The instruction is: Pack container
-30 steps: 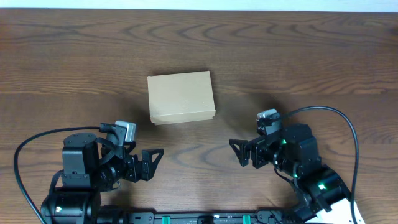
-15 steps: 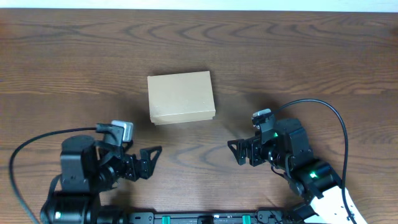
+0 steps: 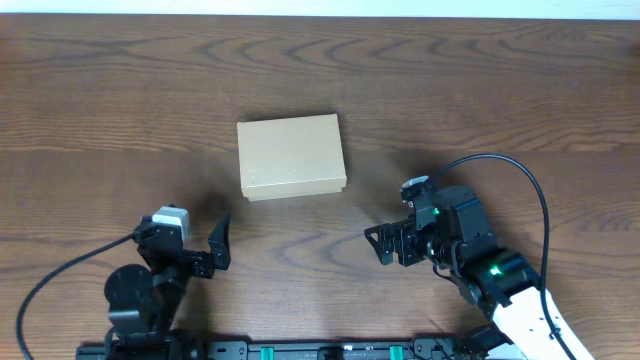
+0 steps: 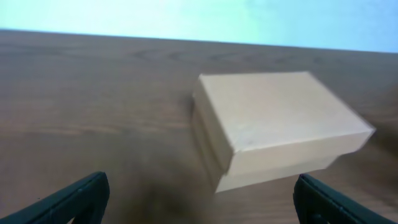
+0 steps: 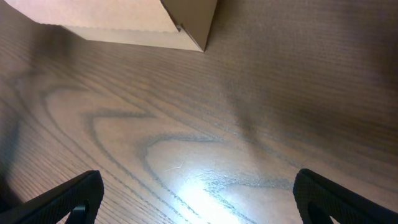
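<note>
The container, a plain brown cardboard box (image 3: 290, 155), sits on the wooden table with its lid down. It fills the middle right of the left wrist view (image 4: 280, 124) and shows as a corner at the top of the right wrist view (image 5: 124, 18). My left gripper (image 3: 205, 240) is open and empty, below and left of the box, apart from it, with both fingers low in its wrist view (image 4: 199, 199). My right gripper (image 3: 378, 245) is open and empty, below and right of the box, pointing left, fingers wide apart (image 5: 196, 199).
The brown wooden table (image 3: 480, 90) stretches around the box. Black cables loop from both arms near the front edge, one on the right (image 3: 535, 195). No other objects show.
My left gripper has turned from pointing right to pointing up towards the box, and the arm shifted left. My right gripper has sunk slightly lower. The box has not moved.
</note>
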Motion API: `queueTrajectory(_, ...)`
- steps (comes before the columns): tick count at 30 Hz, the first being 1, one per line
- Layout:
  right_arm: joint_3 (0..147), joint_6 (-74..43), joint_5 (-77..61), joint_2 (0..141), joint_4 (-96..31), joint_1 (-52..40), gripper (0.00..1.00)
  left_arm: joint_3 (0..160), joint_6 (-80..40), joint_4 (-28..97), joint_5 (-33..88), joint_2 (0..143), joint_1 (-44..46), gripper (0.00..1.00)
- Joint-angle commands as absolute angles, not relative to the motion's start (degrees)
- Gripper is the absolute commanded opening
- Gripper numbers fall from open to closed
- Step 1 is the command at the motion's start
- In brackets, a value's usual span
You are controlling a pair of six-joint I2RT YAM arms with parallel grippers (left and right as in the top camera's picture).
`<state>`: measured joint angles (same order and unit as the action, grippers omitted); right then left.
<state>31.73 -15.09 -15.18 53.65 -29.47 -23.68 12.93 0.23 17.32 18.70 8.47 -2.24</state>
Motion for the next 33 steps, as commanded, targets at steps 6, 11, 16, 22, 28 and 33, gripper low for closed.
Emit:
queueTrajectory(6,31.5,-15.8,-15.0,53.9,-29.6,-24.1,0.99,4.7,0.7,15.0,17.4,0.2,-2.7,0.95)
queueTrajectory(11,31.5,-15.8,-15.0,53.9,-29.5,-24.1,0.99,4.6,1.3,14.3,17.6,0.2,-2.6,0.95)
queueTrajectory(16,31.5,-15.8,-15.0,53.9,-29.6,-24.1,0.99,4.6,1.3,14.3,17.6,0.3,-2.6,0.95)
queueTrajectory(22,31.5,-15.8,-15.0,53.9,-29.5,-24.1,0.99,4.6,1.3,14.3,17.6,0.3,-2.6,0.95)
queueTrajectory(28,31.5,-15.8,-15.0,53.9,-29.6,-24.1,0.99,4.6,1.3,14.3,17.5,0.3,-2.6,0.95)
queueTrajectory(33,31.3,-14.5,-13.4,52.4,-30.3,-24.1,0.99,4.6,1.3,14.3,17.6,0.3,-2.6,0.95)
